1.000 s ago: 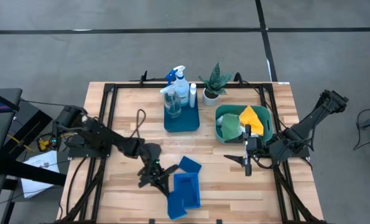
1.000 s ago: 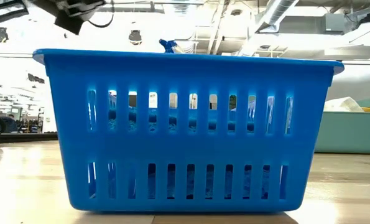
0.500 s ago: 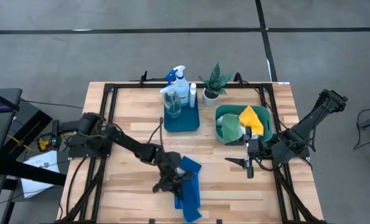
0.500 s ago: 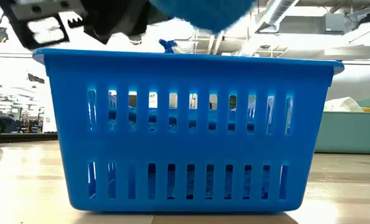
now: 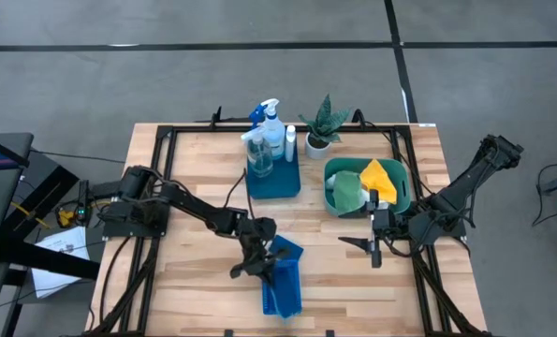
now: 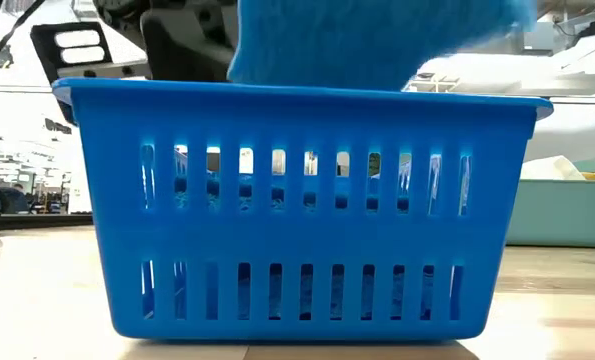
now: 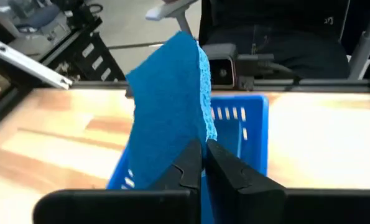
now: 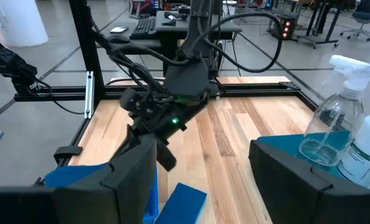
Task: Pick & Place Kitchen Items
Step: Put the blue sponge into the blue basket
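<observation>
On the pale wooden tabletop (image 5: pixel 194 281), the slotted blue plastic basket (image 5: pixel 281 292) sits directly below the left gripper (image 5: pixel 262 265), whose fingers (image 7: pixel 191 169) are pressed together, pinching a flat square blue cloth (image 7: pixel 169 112) that stands up from them above the basket's rim. The right gripper (image 5: pixel 373 245) hangs just beside the teal tub (image 5: pixel 404 192), its fingers spread and empty, well apart from the cloth.

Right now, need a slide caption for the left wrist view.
Left gripper shut on a blue cloth, held above the blue basket.
</observation>
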Robot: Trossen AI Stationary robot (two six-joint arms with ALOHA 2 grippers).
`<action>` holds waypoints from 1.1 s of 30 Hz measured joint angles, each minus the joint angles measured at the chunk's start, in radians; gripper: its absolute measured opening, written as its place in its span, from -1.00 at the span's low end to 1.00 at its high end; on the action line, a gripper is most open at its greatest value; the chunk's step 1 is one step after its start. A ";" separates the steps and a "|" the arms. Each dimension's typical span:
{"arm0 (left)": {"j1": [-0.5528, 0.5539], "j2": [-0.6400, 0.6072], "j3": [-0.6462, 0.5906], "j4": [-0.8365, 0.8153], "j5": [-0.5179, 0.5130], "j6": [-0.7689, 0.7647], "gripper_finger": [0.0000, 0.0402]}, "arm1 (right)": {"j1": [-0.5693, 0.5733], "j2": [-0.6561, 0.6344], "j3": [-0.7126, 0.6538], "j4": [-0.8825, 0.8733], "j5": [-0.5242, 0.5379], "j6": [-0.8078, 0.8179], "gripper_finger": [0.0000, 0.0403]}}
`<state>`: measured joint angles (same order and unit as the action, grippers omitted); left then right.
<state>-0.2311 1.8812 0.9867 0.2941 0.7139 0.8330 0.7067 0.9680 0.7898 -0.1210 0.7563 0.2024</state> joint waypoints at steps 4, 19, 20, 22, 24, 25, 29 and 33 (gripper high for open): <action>0.023 0.000 -0.022 0.015 0.016 -0.001 -0.99 | 0.000 0.000 0.000 0.002 0.000 0.000 0.24; 0.051 0.000 -0.058 0.068 0.072 -0.023 -0.98 | 0.000 0.000 0.000 0.002 0.000 0.000 0.24; 0.051 0.000 -0.058 0.068 0.072 -0.023 -0.98 | 0.000 0.000 0.000 0.002 0.000 0.000 0.24; 0.052 0.000 -0.058 0.067 0.072 -0.023 -0.98 | 0.000 0.000 0.000 0.002 0.000 0.000 0.24; 0.057 -0.001 -0.063 0.068 0.072 -0.023 -0.98 | 0.000 0.000 0.000 0.002 0.000 0.000 0.24; 0.059 -0.001 -0.067 0.068 0.072 -0.023 -0.98 | 0.000 0.000 0.000 0.002 0.000 0.000 0.24; 0.069 -0.001 -0.071 0.068 0.071 -0.026 -0.98 | 0.000 0.000 0.000 0.002 0.000 0.000 0.24; 0.070 -0.001 -0.071 0.070 0.070 -0.026 -0.98 | 0.000 0.000 0.000 0.002 0.000 0.000 0.24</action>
<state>-0.1612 1.8805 0.9161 0.3637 0.7841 0.8070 0.7063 0.9680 0.7898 -0.1192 0.7563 0.2024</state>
